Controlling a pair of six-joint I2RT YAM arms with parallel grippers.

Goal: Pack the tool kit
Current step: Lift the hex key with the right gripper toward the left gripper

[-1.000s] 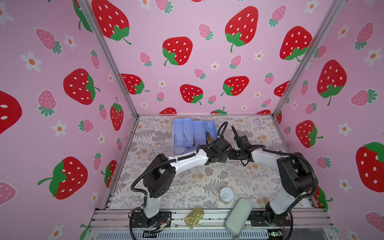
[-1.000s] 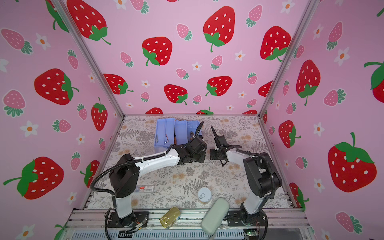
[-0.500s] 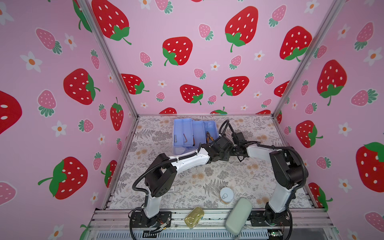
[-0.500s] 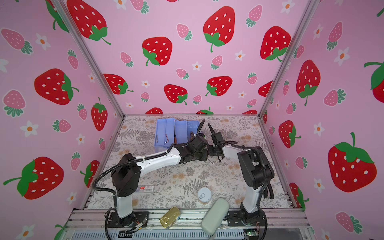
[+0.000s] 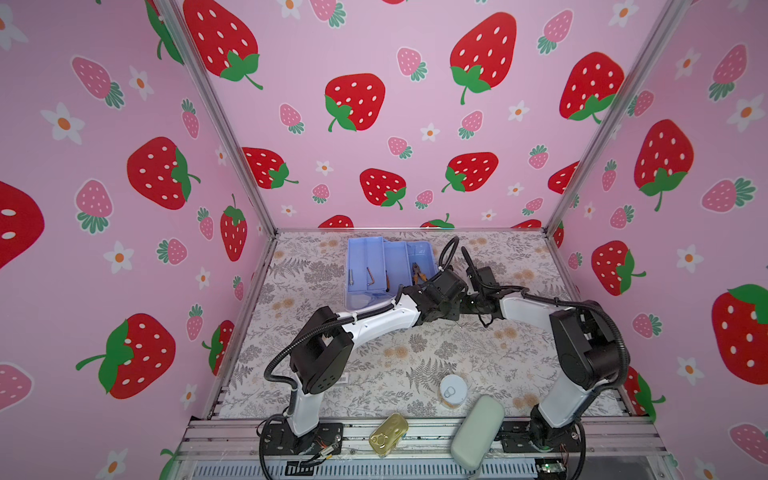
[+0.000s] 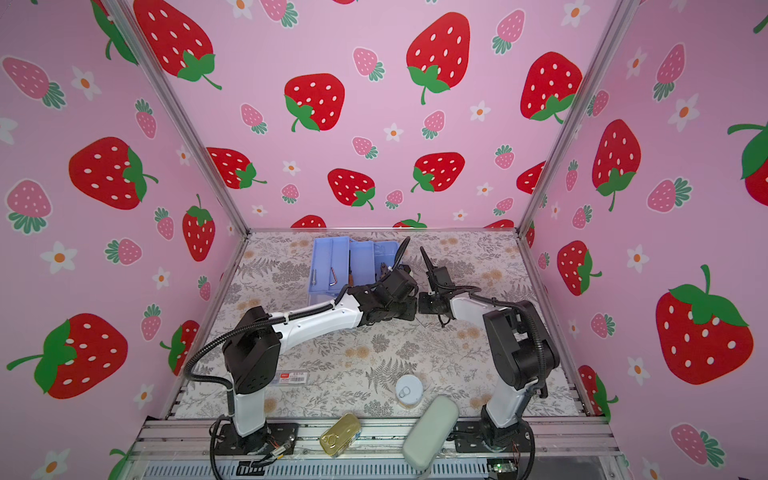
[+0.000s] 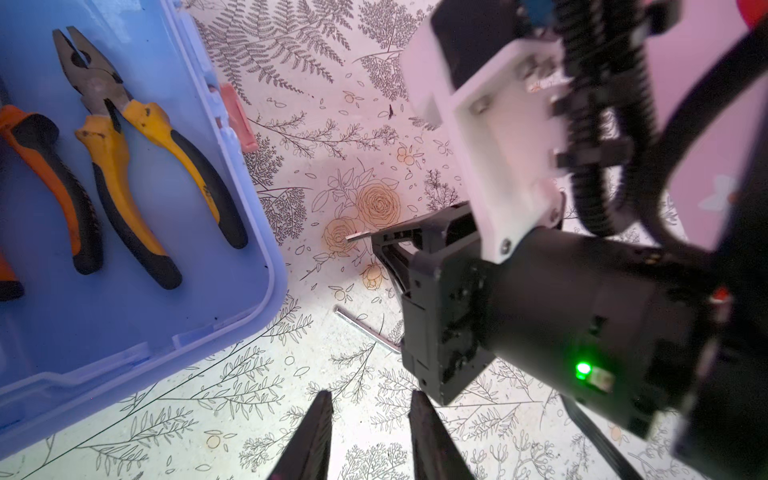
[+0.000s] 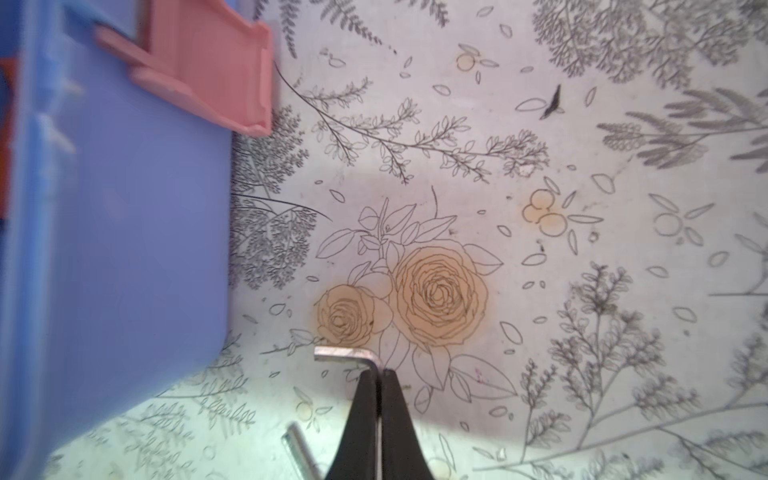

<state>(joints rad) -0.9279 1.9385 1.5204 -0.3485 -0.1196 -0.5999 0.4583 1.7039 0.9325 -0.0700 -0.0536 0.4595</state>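
The tool kit lies open at the back of the mat, its blue trays holding small tools. The left wrist view shows yellow-handled pliers in its base. Its pink latch hangs off the blue wall. My right gripper is shut on a bent hex key just above the mat, beside the kit. A second hex key lies on the mat below it. My left gripper hovers open and empty next to the right one.
Along the front edge sit a gold tin, a grey-green oblong case and a white round can. A flat clear case with a red label lies by the left arm's base. Pink walls enclose the mat on three sides.
My right jaws have closed onto the hex key, and the right arm has drawn in toward the left wrist. The left arm has barely moved.
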